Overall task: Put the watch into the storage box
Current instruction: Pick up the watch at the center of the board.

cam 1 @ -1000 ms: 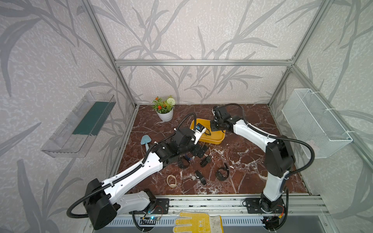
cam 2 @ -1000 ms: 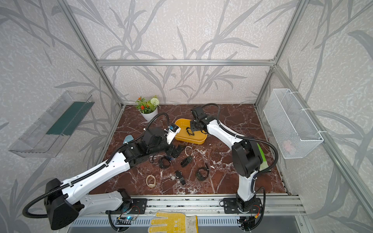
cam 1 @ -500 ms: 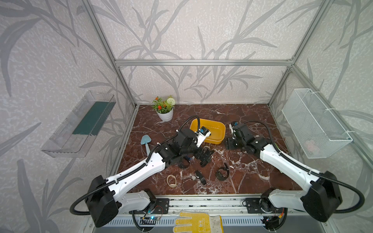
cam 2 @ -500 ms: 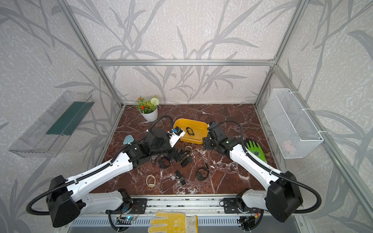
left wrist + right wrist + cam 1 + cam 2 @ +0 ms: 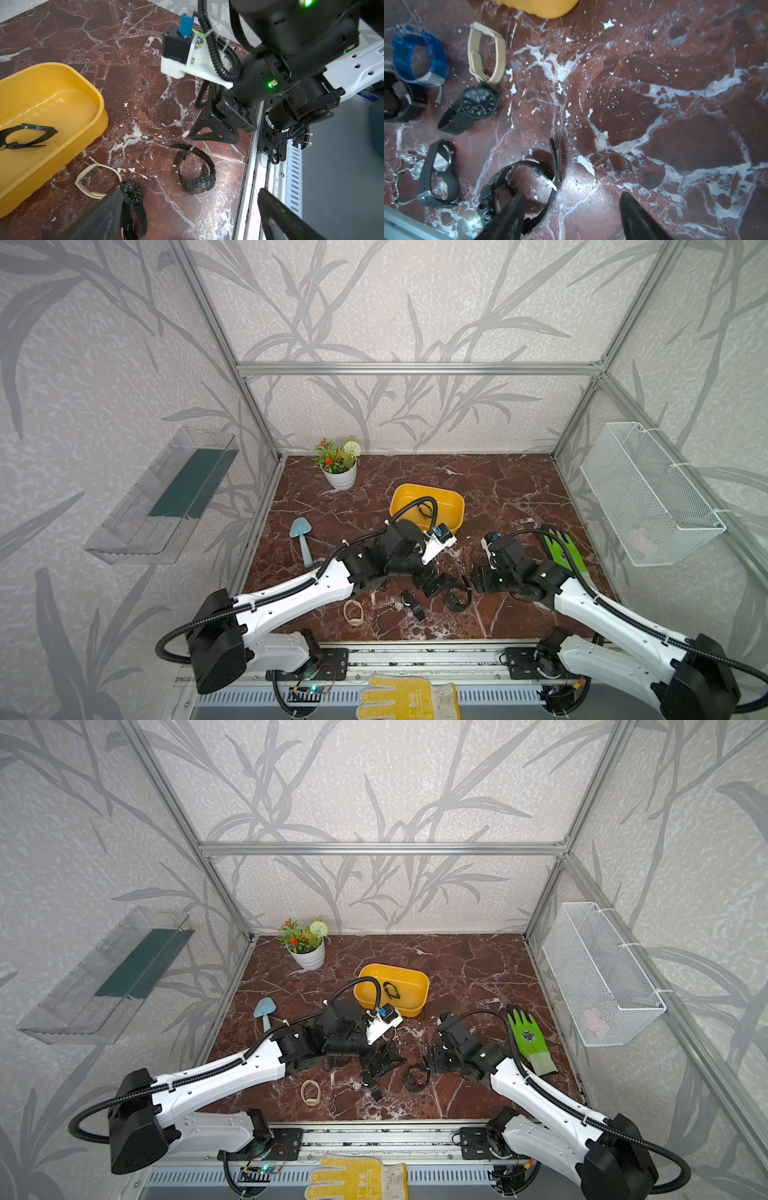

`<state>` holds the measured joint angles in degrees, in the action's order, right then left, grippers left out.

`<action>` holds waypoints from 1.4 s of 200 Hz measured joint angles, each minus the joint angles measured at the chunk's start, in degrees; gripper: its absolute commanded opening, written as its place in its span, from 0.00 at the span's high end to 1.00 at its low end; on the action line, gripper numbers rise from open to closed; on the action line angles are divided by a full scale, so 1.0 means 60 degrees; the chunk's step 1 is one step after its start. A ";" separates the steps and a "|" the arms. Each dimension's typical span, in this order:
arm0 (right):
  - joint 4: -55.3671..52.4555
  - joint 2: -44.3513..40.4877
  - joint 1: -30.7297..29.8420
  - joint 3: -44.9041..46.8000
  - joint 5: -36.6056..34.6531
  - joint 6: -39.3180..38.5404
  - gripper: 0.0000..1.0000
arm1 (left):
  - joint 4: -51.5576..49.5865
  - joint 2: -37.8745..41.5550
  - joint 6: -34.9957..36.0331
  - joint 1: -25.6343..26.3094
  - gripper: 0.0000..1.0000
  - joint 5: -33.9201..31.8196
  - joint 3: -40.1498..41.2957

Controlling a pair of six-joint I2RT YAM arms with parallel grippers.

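The yellow storage box stands mid-table with a black watch lying inside. Several more watches lie in front of it. Among them are a chunky black digital one, a dark-faced analog one, a beige-strapped one and a blue one. My left gripper hangs open and empty over the pile. My right gripper is open and empty, one finger over the digital watch's strap.
A flower pot stands at the back left and a blue trowel lies at the left. A green glove lies right of my right arm. A beige loop and a thin chain lie near the front. A wire basket and a clear tray hang on the side walls.
My right gripper let go of a black watch in the storage box. It then drew back toward the front, down beside the digital watch. The left gripper shifted slightly right.
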<state>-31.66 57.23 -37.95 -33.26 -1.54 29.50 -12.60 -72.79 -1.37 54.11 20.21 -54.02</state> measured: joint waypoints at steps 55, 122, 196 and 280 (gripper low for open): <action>0.0339 0.0455 -0.0973 0.0219 0.0095 0.0834 0.50 | -0.0004 0.0000 0.0058 0.0000 0.01 -0.0069 0.0000; 0.0820 0.0994 -0.1239 0.0514 0.0197 0.1381 0.55 | -0.0066 0.0000 0.0109 0.0025 0.01 -0.0138 0.0000; 0.1494 0.1836 -0.1275 0.0645 0.0415 0.1439 0.58 | -0.0120 0.0000 0.0157 0.0029 0.01 -0.0182 0.0000; 0.1814 0.2838 -0.1435 0.0299 0.0222 0.1479 0.79 | -0.0149 -0.0004 0.0164 0.0029 0.01 -0.0208 0.0000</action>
<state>-20.78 74.26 -46.57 -31.46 -0.21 38.37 -13.50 -72.82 -0.38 54.28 18.96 -54.02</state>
